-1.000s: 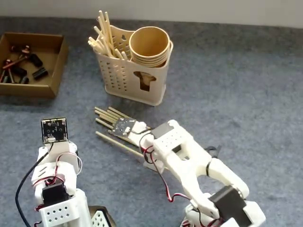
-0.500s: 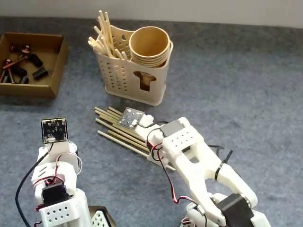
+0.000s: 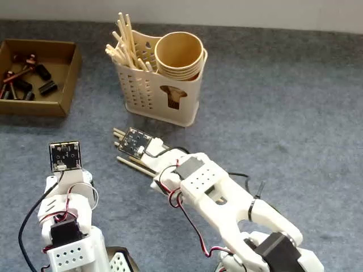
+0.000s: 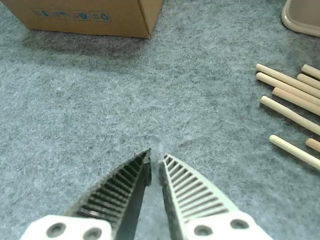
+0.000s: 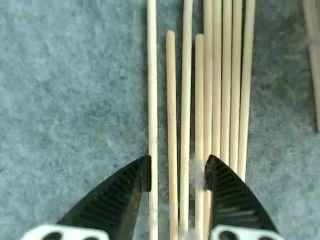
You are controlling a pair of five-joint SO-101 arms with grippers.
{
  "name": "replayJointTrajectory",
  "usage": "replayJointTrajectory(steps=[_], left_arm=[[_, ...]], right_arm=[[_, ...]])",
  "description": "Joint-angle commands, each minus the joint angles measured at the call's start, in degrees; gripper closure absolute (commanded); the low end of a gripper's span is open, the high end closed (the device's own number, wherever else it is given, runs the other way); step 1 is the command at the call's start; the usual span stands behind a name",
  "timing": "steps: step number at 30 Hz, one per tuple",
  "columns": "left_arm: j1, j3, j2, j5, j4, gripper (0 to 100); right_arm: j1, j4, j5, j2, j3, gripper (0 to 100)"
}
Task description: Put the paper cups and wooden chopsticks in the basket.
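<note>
Wooden chopsticks (image 3: 121, 135) loose on grey felt (image 3: 295, 102), at 6 o'clock from basket (image 3: 153, 96) with paper cups (image 3: 178, 54), under right arm (image 3: 198, 181), left gripper (image 4: 155, 157) together, empty, chopstick ends well aside, right gripper (image 5: 175, 172) apart, straddling several chopsticks.

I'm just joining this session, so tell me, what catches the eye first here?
The white basket at the far side of the grey mat, holding stacked paper cups and upright chopsticks. In front of it, loose chopsticks lie side by side, the right gripper open over them.
</note>
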Motion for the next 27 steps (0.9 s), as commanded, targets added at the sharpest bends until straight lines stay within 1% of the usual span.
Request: replayJointTrajectory(steps=[1, 8, 15, 17, 21, 27], left_arm=[[1.01, 1.19, -0.13, -0.18, 0.35, 96], [1.01, 1.19, -0.13, -0.18, 0.35, 96], [1.01, 1.19, -0.13, -0.18, 0.35, 96], [1.01, 1.19, -0.13, -0.18, 0.35, 96], [1.01, 1.19, -0.13, -0.18, 0.35, 96], [1.01, 1.19, -0.13, -0.18, 0.35, 96]], right_arm=[[-0.66, -2.86, -0.62, 3.65, 0.04, 82.2], [-0.57, -3.12, -0.62, 11.38, -5.05, 82.2], [-0.4, -3.12, -0.35, 17.36, -5.58, 82.4], [-0.31, -3.03, -0.35, 17.71, -5.58, 86.5], [-0.31, -3.03, -0.35, 17.27, -5.58, 98.8], [-0.31, -2.95, -0.35, 17.1, -5.58, 99.4]])
